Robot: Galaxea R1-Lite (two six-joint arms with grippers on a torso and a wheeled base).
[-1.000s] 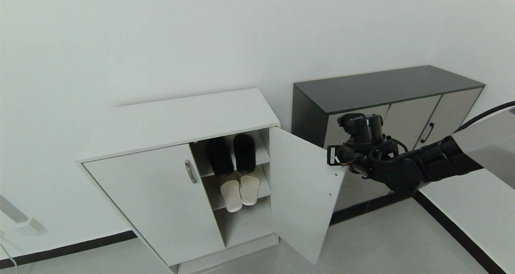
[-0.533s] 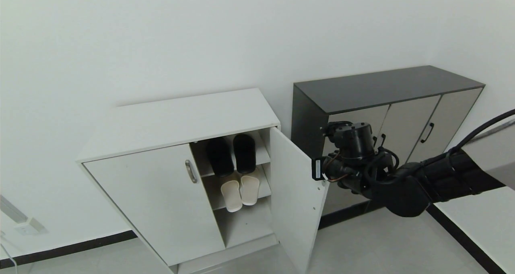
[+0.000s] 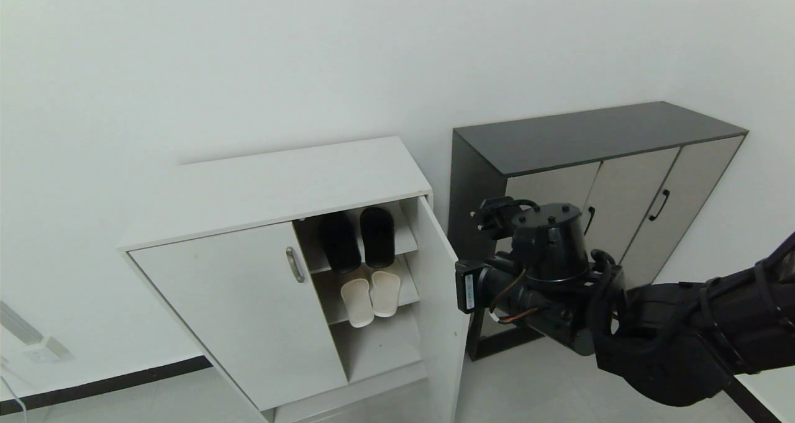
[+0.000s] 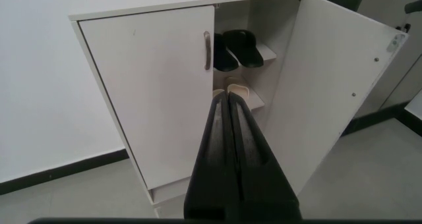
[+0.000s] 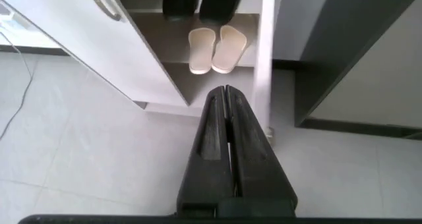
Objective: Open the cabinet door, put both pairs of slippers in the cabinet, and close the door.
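**White cabinet** (image 3: 279, 187), right door (image 3: 442, 299) being shown swung out roughly square to the front. Its free edge is standing over the floor tiles (image 3: 528, 386), near the dark cabinet (image 3: 590, 137). Black slippers (image 3: 357, 236) are being kept on the upper shelf and cream slippers (image 3: 371, 295) on the shelf below, long axes running front to back. The door's inner face is being presented broad in the left wrist view and edge-on in the right wrist view. The right gripper (image 5: 226, 92), near the door's free edge, and the left gripper (image 4: 228, 97) are both being kept pressed together, holding nothing.

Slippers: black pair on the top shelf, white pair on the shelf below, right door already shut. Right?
No. The right door stands open, as the head view shows. The black pair and white pair sit as you say.
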